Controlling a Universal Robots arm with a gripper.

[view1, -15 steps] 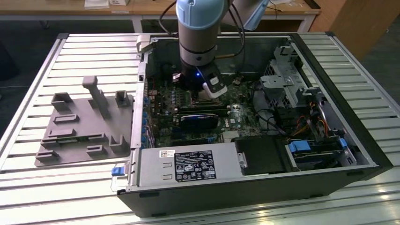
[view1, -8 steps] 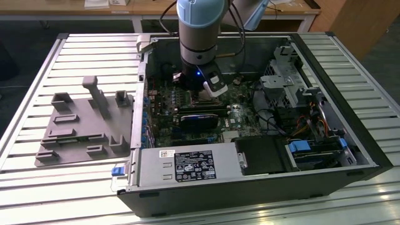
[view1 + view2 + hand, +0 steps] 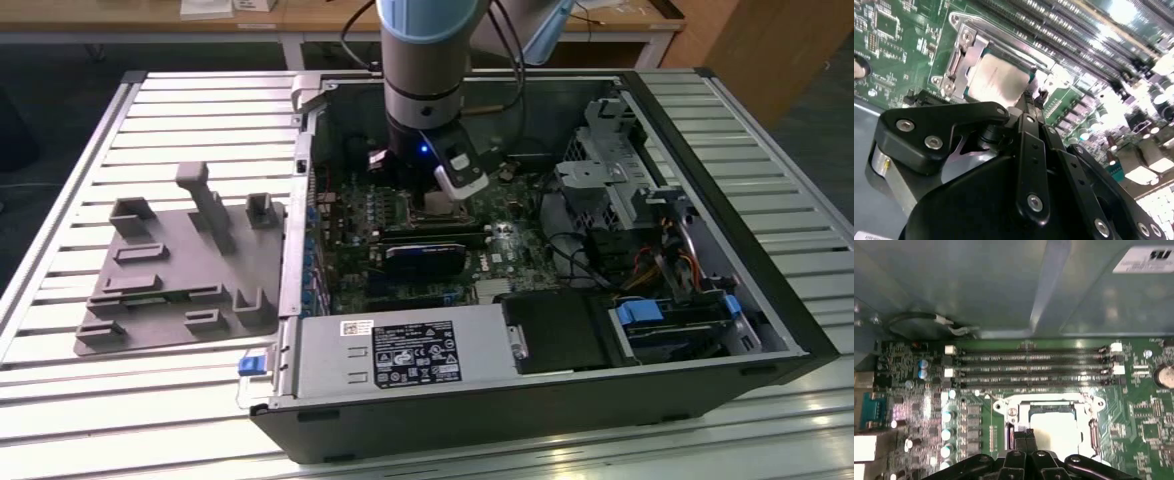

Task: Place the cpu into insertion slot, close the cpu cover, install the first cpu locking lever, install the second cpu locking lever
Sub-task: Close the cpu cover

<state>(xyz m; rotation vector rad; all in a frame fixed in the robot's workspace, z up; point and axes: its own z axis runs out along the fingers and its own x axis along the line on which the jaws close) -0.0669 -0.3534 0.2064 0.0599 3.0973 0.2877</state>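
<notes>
My gripper (image 3: 1021, 434) has its two fingers pressed together, with nothing that I can see between them. In both wrist views the tips sit right at one edge of the insertion slot (image 3: 1095, 426), just beside the cpu (image 3: 1056, 432). I can't tell whether they touch metal.

The cpu lies flat in the slot, a pale silver-beige square that glares under the light. In the second wrist view a thin teal border shows along one side of the cpu (image 3: 999, 82). The cpu cover (image 3: 1049, 399) lies as a thin silvery frame around it, and the chip shows through its cut-out. I can't tell whether the cover is latched.

Room is tight at the tips. On one side a row of pale capacitors (image 3: 946, 426) stands close to the slot's rim. Just past the far rim four long dark memory slots (image 3: 1029, 369) run side by side across the green motherboard (image 3: 1144, 410). Beyond them the grey case wall (image 3: 979, 285) rises, with a looped cable (image 3: 929, 320) at its foot.

In the exterior view the arm drops straight into the open computer case (image 3: 534, 410), and the gripper (image 3: 461, 188) is low over the board. A black graphics card (image 3: 427, 258) lies just in front of it. The metal drive cage (image 3: 607, 150) is farther off to the exterior view's right. The power supply (image 3: 387, 350) closes off the nearest end of the case. Outside the case, a grey fixture tray (image 3: 174, 270) rests on the slatted table (image 3: 120, 400), well apart from the hand.
</notes>
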